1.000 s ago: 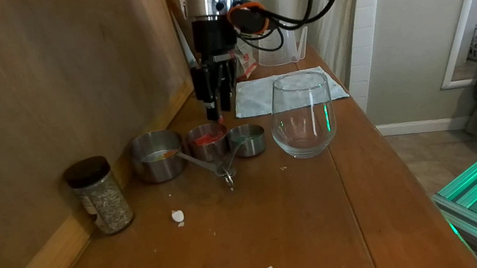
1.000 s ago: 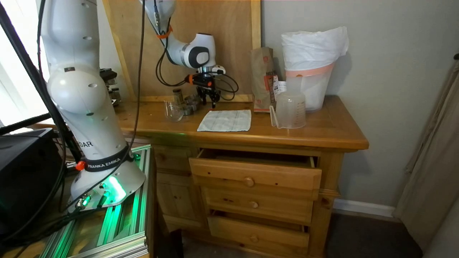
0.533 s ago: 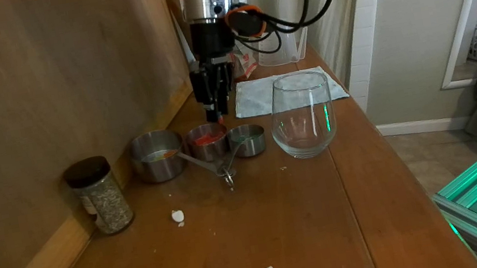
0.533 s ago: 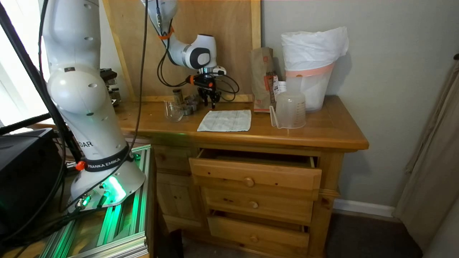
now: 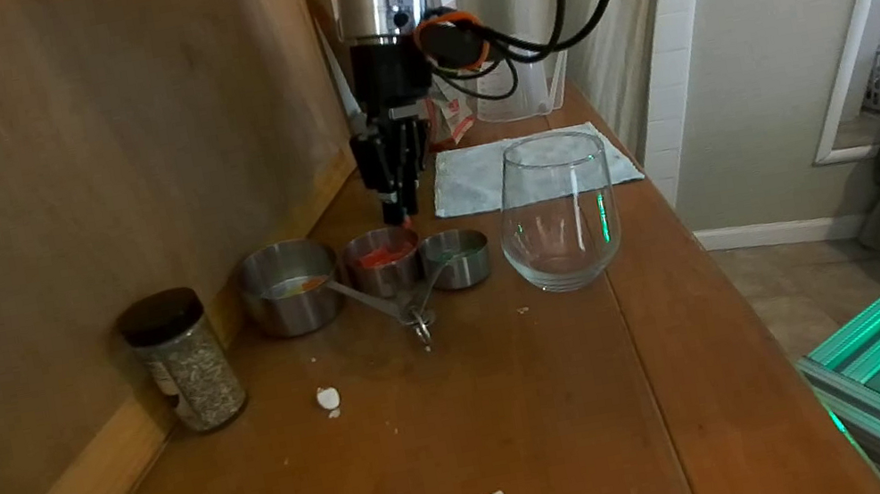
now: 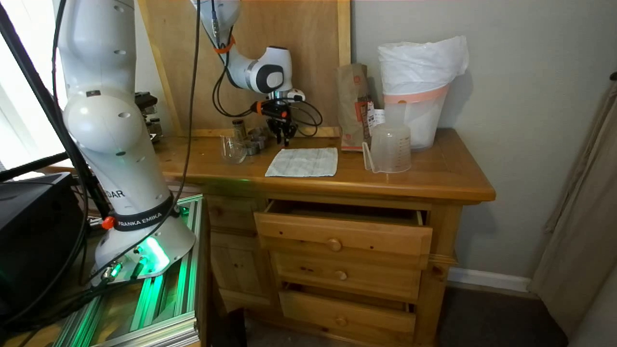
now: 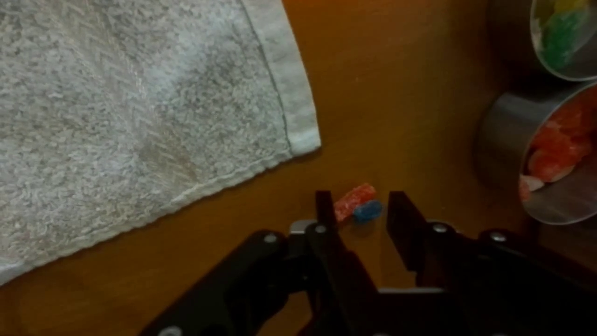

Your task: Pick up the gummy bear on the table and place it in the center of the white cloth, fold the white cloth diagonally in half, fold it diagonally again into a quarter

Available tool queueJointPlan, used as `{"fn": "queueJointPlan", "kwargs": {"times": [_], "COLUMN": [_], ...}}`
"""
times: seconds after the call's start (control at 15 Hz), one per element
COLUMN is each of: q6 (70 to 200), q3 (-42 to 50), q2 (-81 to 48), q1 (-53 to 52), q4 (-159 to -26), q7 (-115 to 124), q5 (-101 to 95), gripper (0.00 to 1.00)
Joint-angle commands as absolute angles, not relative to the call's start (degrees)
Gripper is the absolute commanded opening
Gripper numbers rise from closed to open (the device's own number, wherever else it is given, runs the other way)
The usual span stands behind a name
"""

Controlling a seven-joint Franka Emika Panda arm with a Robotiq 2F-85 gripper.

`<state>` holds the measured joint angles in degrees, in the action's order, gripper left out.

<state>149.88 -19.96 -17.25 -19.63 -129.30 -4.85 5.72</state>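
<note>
Cloth (image 7: 186,93): spread on the table (image 7: 396,130), at left in the wrist view.
Fingers (image 7: 401,219): pointing down, a narrow gap between them.
Gummy (image 7: 350,201): red and blue, on the table near the cloth's corner, seen in this gap; if touched, I cannot tell.
Cups (image 7: 503,135): metal, at right; one holds red pieces (image 7: 559,144).

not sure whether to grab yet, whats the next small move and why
Probably ease the gripper shut: in the wrist view it is open, with the red piece and blue piece seen between its fingertips, off the white cloth.
</note>
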Motion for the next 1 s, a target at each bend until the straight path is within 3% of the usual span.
{"fn": "queueJointPlan", "kwargs": {"times": [0.0,0.33,0.6,0.93], "q6": [150.4,150.4,150.3,150.3], "q3": [-20.0,-20.0,-19.9,-19.9], "q2": [-18.1,-17.6,-17.1,-16.6], "q1": [-19.1,-18.8,-18.5,-18.2], "q4": [-128.4,-128.6,-128.8,-128.8], "q7": [-5.4,-5.5,-5.4,-5.5], "q5": [4.7,4.9,4.9,5.0], "gripper": [0.36,0.26,0.29,0.16]}}
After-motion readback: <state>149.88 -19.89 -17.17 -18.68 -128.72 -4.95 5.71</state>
